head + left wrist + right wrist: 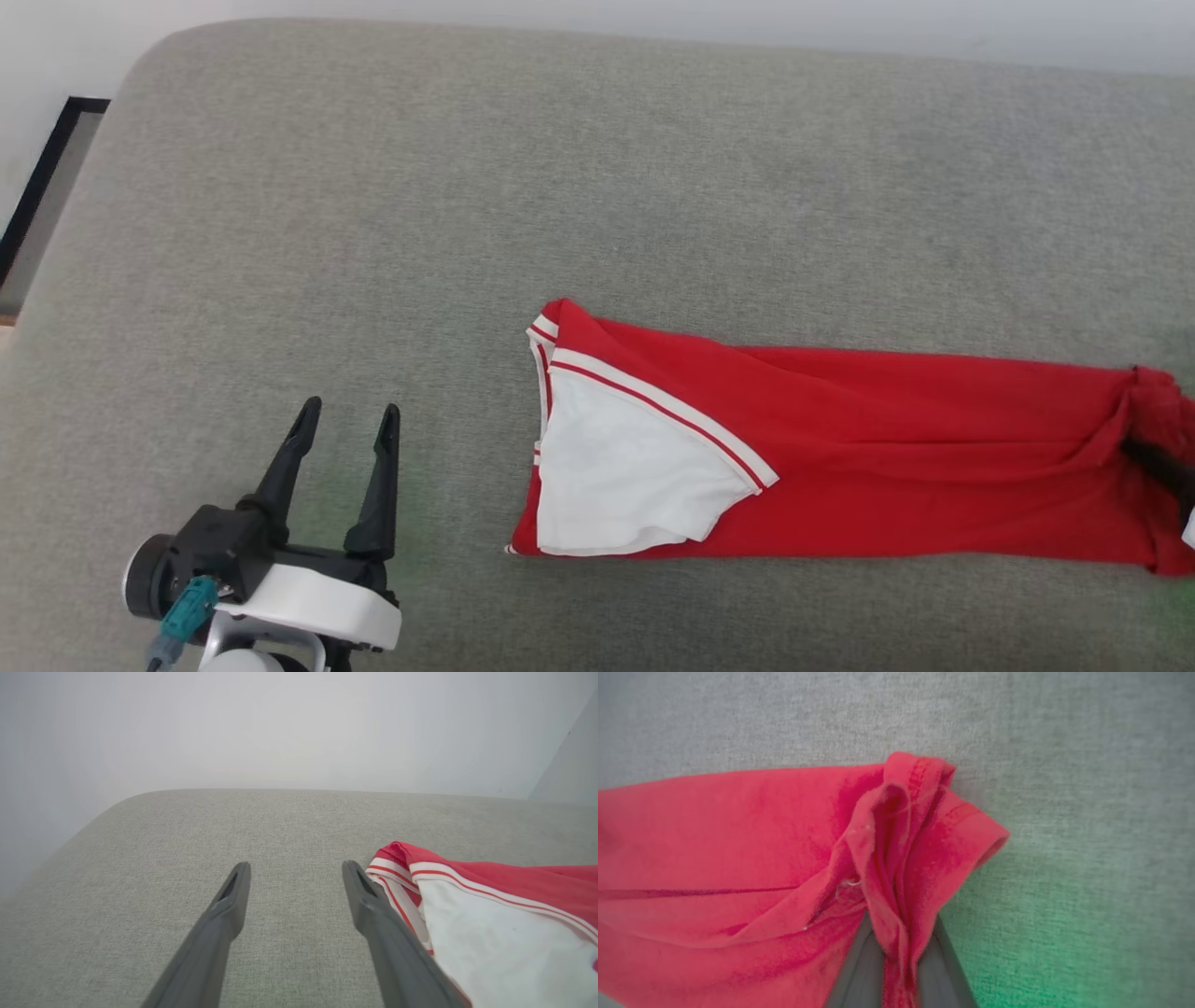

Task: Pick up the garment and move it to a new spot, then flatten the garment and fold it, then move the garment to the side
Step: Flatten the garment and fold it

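A grey upholstered surface (373,187) runs back to a pale wall (280,728). The garment (887,439) lies on it right of centre, towards the near edge. It is a long red band with a white sleeve (625,476) turned over its left end. The lengthwise folding looks done. What seems left is a fold across the band, then the move to the side. The right gripper (1156,463) pinches the bunched hem at the far right end, its jaws pressed together on the cloth. The left gripper (351,408) sits near left with its fingers spread, holding nothing and just beside the collar end.
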Robot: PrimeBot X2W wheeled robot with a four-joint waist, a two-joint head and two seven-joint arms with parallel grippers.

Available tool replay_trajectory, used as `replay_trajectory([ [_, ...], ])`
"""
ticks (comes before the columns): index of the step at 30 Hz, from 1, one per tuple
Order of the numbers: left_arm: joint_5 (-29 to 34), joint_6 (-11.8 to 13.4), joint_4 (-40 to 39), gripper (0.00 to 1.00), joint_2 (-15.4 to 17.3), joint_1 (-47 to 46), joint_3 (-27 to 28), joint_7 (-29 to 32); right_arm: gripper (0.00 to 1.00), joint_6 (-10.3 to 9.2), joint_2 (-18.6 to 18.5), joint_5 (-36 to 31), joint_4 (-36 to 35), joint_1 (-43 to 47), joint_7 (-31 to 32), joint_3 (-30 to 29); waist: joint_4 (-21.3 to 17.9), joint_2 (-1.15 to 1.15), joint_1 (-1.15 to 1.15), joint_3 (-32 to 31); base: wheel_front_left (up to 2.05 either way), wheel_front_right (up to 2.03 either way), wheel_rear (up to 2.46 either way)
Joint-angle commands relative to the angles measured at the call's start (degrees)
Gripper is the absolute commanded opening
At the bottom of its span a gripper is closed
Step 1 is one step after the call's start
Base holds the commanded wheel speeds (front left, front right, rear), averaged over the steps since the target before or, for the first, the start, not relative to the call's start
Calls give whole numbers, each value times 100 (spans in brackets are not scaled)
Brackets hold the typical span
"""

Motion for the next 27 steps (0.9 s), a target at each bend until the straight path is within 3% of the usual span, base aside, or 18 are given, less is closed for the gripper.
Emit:
replay_trajectory([
  [1,-1,7,-11,100,12,61,29,-28,0,-64,-22,-36,164,76,-23,-2,-70,0,0,16,0,0,0],
  [8,-55,7,62,100,139,-118,179,-28,0,-47,-585,-1,-55,-25,-176,-527,-446,0,0,221,0,0,0],
  [18,4,11,-7,100,470,-593,111,-28,0,-48,-1433,-123,321,-341,-235,-1313,-881,0,0,722,0,0,0],
  [23,105,11,-90,100,523,-739,110,-28,0,-47,-1668,-327,606,-462,-292,-1483,-936,0,0,758,0,0,0],
  [27,170,10,-77,100,478,-638,108,-28,0,-46,-1570,-240,545,-522,-310,-1420,-934,0,0,628,0,0,0],
])
